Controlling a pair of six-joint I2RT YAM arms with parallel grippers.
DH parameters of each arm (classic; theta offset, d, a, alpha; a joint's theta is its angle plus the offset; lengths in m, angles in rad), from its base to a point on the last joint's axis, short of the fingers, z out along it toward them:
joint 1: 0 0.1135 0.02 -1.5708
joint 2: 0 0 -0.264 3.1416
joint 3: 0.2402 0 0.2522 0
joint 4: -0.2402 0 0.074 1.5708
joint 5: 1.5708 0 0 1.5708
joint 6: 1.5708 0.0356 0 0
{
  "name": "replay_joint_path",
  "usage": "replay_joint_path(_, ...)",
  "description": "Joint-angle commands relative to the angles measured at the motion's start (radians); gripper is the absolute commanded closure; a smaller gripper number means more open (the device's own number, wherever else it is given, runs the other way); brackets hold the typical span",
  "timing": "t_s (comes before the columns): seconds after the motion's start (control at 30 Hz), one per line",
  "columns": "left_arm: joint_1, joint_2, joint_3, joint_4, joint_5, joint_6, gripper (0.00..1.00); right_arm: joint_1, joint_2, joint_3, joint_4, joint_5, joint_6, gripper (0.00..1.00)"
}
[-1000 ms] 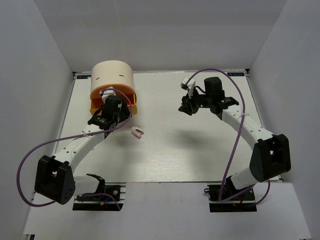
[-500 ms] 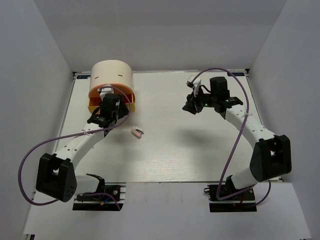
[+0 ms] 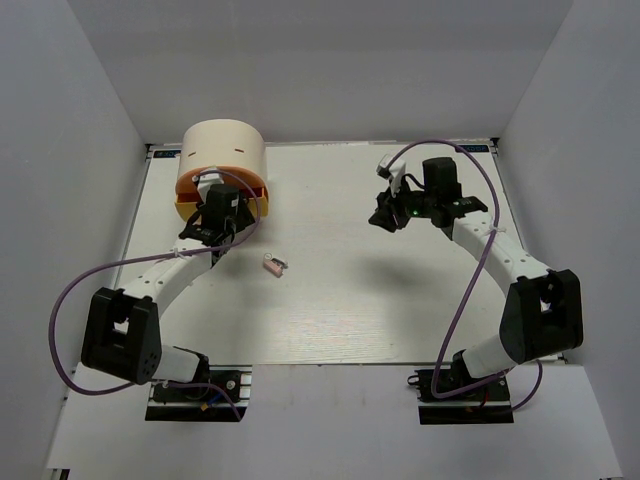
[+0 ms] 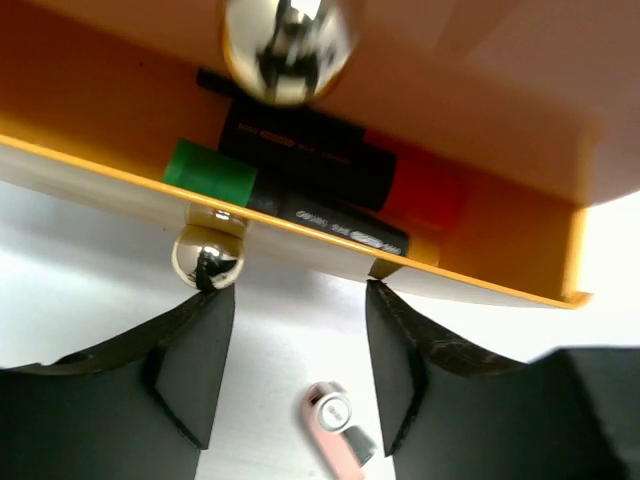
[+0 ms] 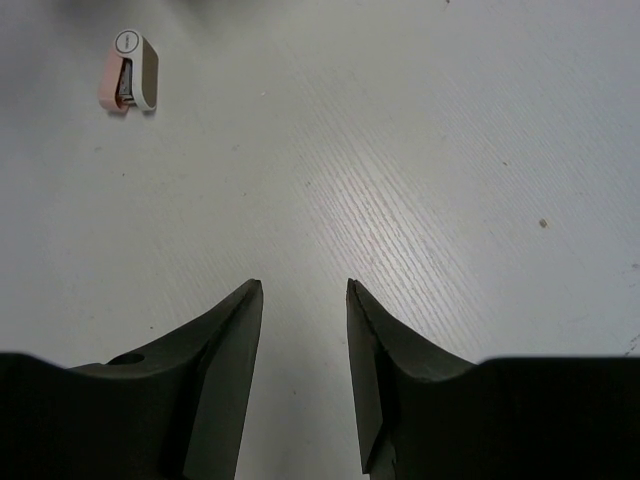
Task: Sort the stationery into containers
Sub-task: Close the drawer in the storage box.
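Note:
The cream drum-shaped organiser (image 3: 225,150) stands at the back left with its orange drawer (image 4: 90,105) pulled out. Two black markers lie in the drawer, one green-capped (image 4: 210,172) and one with an orange-red cap (image 4: 412,196). My left gripper (image 3: 217,213) (image 4: 295,300) is open just in front of the drawer's front edge, with nothing between its fingers. Its left fingertip is at a shiny knob (image 4: 207,257). The pink-and-white clip (image 3: 272,267) (image 4: 338,430) (image 5: 130,85) lies on the table below it. My right gripper (image 3: 385,215) (image 5: 303,285) hangs open and empty over the right half.
A second shiny knob (image 4: 288,45) sits on the organiser above the drawer. The white table (image 3: 400,290) is walled by white panels on the left, back and right. Purple cables loop off both arms.
My left gripper has moved forward, closer to the organiser's drawer, with its jaws a little narrower. The right gripper shifted slightly right, then held still. The clip has not moved.

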Motion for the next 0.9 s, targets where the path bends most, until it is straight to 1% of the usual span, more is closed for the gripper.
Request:
replay_joint_path(0.0,0.008,-0.013,0.012,0.116,-0.019,-0.021,0.36,-0.007,-0.037,-0.011,0.006,-0.02,-0.014,0.54)
replay_joint_path(0.17,0.008,-0.05,-0.057,0.244,-0.05,-0.032,0.39,-0.018,-0.036,-0.015,0.002,-0.023,-0.019,0.54)
replay_joint_path(0.37,0.008,-0.029,-0.055,0.245,-0.059,-0.032,0.39,-0.021,-0.028,-0.012,0.0,-0.033,-0.019,0.54)
replay_joint_path(0.5,0.008,-0.009,-0.055,0.289,-0.068,-0.041,0.39,-0.025,-0.025,-0.012,-0.006,-0.034,-0.025,0.54)
replay_joint_path(0.63,0.008,0.01,-0.045,0.289,-0.068,-0.041,0.36,-0.03,-0.025,-0.015,-0.009,-0.033,-0.03,0.54)
replay_joint_path(0.87,0.008,0.04,-0.035,0.308,-0.059,-0.041,0.35,-0.035,-0.02,-0.02,-0.012,-0.034,-0.028,0.54)
